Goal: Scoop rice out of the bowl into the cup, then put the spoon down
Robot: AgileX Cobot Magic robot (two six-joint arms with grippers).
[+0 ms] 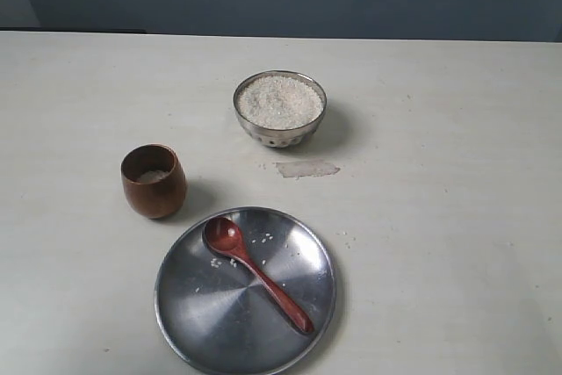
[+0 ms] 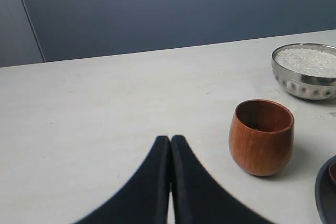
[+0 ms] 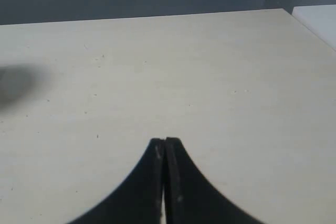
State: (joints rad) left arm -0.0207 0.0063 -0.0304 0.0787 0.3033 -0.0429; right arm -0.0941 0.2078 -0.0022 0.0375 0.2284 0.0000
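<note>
Left claw (image 2: 170, 139) shut, tips pressed together, nothing between them, well above the desk (image 1: 439, 217). Right claw (image 3: 165, 141) same: tips together, empty, only bare desk surface ahead of it. Spoon (image 1: 255, 274) lies flat on the round steel plate (image 1: 202, 322) at the near edge of the exterior view, scoop end up and toward the cup (image 1: 154, 186), handle running diagonally to the near right, tip just inside the plate rim. Scoop looks empty. Some loose grains (image 1: 263, 237) sit on the plate either side of the spoon's neck. Cup stands upright on the desk just off the plate's far-left edge, not touching it, with a thin layer of white grains at its bottom. Bowl (image 1: 279, 133) sits further back, near the middle, well apart from cup and plate, filled with rice (image 1: 279, 101) up to the rim. Pale scuffed patch (image 1: 306, 168) on the desk just in front of the bowl. From the left wrist view: cup ahead of the claw, bowl beyond it.
</note>
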